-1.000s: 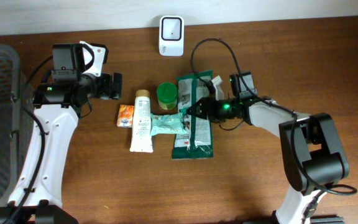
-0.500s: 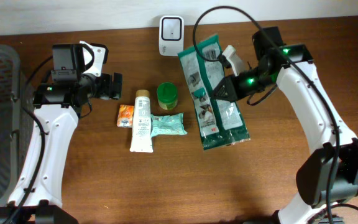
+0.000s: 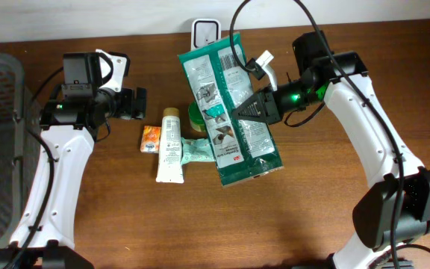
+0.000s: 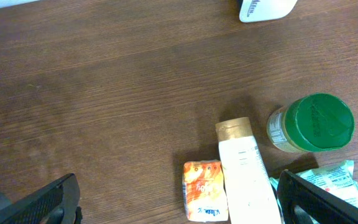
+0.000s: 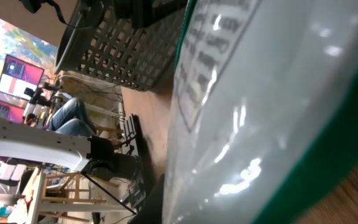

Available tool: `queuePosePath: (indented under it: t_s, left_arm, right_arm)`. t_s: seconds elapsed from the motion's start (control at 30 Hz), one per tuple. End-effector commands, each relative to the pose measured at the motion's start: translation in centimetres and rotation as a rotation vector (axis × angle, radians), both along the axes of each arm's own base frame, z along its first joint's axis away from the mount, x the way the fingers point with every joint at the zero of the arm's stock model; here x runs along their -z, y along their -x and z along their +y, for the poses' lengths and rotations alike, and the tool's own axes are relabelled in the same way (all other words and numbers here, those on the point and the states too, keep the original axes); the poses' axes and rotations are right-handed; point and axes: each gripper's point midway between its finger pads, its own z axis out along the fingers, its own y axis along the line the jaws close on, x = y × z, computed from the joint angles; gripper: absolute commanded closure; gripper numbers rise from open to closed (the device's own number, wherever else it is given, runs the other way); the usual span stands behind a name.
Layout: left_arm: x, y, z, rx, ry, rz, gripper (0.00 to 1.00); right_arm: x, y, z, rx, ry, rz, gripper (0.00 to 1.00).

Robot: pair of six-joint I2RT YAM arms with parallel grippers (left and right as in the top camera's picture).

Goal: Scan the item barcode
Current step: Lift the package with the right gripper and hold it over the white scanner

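My right end effector (image 3: 239, 112) is clamped on the green pouch (image 3: 226, 104), which hangs above the counter just in front of the scanner (image 3: 204, 28). I judge I'm presenting it; next, its barcode must face the scanner's window.

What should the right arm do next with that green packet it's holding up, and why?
Probably roll the green packet so its barcode faces the white scanner. The right gripper holds the packet lifted, top end at the scanner, but the barcode shows toward the overhead camera instead.
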Motion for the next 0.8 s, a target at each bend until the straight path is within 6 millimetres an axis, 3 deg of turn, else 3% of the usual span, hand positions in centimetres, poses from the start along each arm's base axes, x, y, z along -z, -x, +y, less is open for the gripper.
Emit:
queuePosePath:
  t_s: [0.0, 0.1, 0.2, 0.27, 0.4, 0.47, 0.5, 0.57, 0.63, 0.7, 0.77]
  left_arm:
    - [0.0, 0.0, 0.5, 0.001, 0.002, 0.0, 0.01]
    - [0.0, -0.1, 3.5, -0.068, 0.003, 0.0, 0.01]
    - [0.0, 0.2, 7.6, -0.165, 0.003, 0.0, 0.01]
    - [0.0, 0.3, 9.1, -0.199, 0.003, -0.001, 0.01]
    - [0.0, 0.4, 9.4, -0.207, 0.003, -0.001, 0.01]
    - [0.0, 0.4, 9.4, -0.207, 0.003, -0.001, 0.01]
    - [0.0, 0.4, 9.4, -0.207, 0.003, 0.0, 0.01]
    - [0.0, 0.4, 9.4, -0.207, 0.003, -0.001, 0.01]
    - [0.0, 0.4, 9.4, -0.207, 0.003, -0.001, 0.01]
    - [0.0, 0.4, 9.4, -0.207, 0.003, -0.001, 0.01]
    - [0.0, 0.4, 9.4, -0.207, 0.003, -0.001, 0.01]
  right_arm:
    - [-1.2, 0.1, 0.2, 0.001, -0.001, -0.026, 0.96]
    - [-1.2, 0.2, 0.4, -0.005, -0.002, -0.024, 0.96]
    - [-1.2, 0.3, 0.4, -0.006, -0.003, -0.024, 0.96]
    - [-1.2, 0.3, 0.6, -0.011, -0.004, -0.029, 0.96]
    - [-1.3, -0.7, 1.5, 0.023, 0.009, -0.025, 0.96]
    - [-3.2, -1.5, 2.2, 0.029, 0.018, -0.094, 0.96]
    - [-6.0, -1.7, 3.0, 0.023, -0.002, -0.159, 0.96]
    - [-9.1, -1.6, 4.3, 0.028, 0.012, -0.241, 0.96]
    - [-9.0, -1.5, 5.2, 0.032, 0.068, -0.279, 0.96]
    - [-6.4, -4.0, 4.6, 0.146, 0.291, -0.371, 0.96]
    - [-5.0, -9.2, 1.7, 0.437, 0.564, -0.485, 0.96]
